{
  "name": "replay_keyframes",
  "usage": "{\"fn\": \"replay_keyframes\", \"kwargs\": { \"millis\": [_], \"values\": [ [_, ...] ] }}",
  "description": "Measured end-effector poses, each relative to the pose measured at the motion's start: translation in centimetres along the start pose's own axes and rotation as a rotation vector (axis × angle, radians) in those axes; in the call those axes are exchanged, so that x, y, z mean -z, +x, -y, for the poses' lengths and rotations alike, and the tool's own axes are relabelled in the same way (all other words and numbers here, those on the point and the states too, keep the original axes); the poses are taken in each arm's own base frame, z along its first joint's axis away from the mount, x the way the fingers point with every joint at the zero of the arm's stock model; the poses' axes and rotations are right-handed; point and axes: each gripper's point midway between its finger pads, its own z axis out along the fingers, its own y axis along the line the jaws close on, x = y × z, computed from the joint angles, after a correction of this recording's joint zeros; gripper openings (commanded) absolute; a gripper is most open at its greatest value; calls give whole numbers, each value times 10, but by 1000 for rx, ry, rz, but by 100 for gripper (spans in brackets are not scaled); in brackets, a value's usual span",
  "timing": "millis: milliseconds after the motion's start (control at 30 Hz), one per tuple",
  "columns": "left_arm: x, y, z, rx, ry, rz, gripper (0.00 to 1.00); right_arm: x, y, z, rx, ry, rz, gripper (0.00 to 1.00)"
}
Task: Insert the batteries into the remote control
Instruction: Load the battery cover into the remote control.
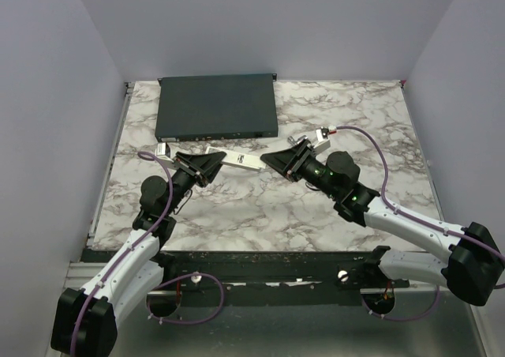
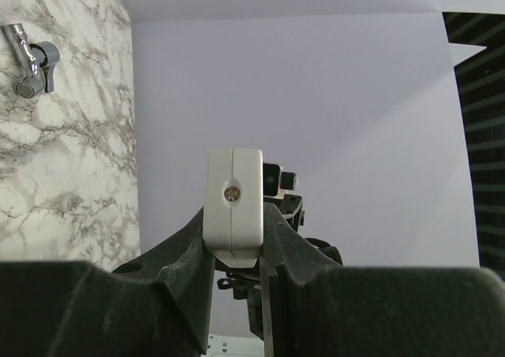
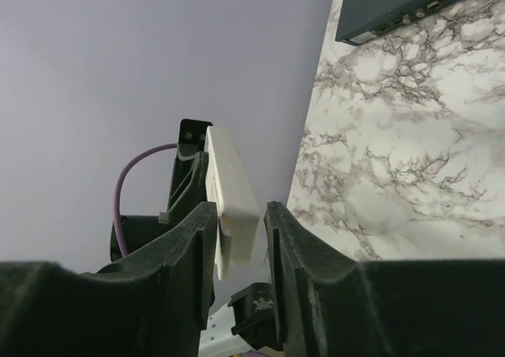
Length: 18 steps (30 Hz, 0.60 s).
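The white remote control (image 1: 239, 160) hangs above the marble table (image 1: 260, 207), stretched between my two grippers. My left gripper (image 1: 218, 159) is shut on its left end; in the left wrist view the remote's end face (image 2: 234, 203) is pinched between both fingers of the left gripper (image 2: 237, 215). My right gripper (image 1: 265, 161) sits round the other end. In the right wrist view the remote (image 3: 233, 191) rests against the left finger of the right gripper (image 3: 239, 208), and a gap shows at the right finger. The batteries are out of view.
A large flat dark-grey box (image 1: 217, 107) lies at the back of the table, its corner (image 3: 410, 5) also in the right wrist view. A small metal fitting (image 2: 30, 65) sits on the marble. Grey walls close in the back and sides.
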Motion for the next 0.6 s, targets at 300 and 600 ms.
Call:
{"fn": "replay_keyframes", "kwargs": {
  "millis": [300, 600],
  "values": [
    [0, 0, 3, 0, 12, -1, 0, 0, 1, 2, 1, 7, -3, 47],
    [0, 0, 4, 4, 13, -1, 0, 0, 1, 2, 18, 6, -4, 56]
  ]
}}
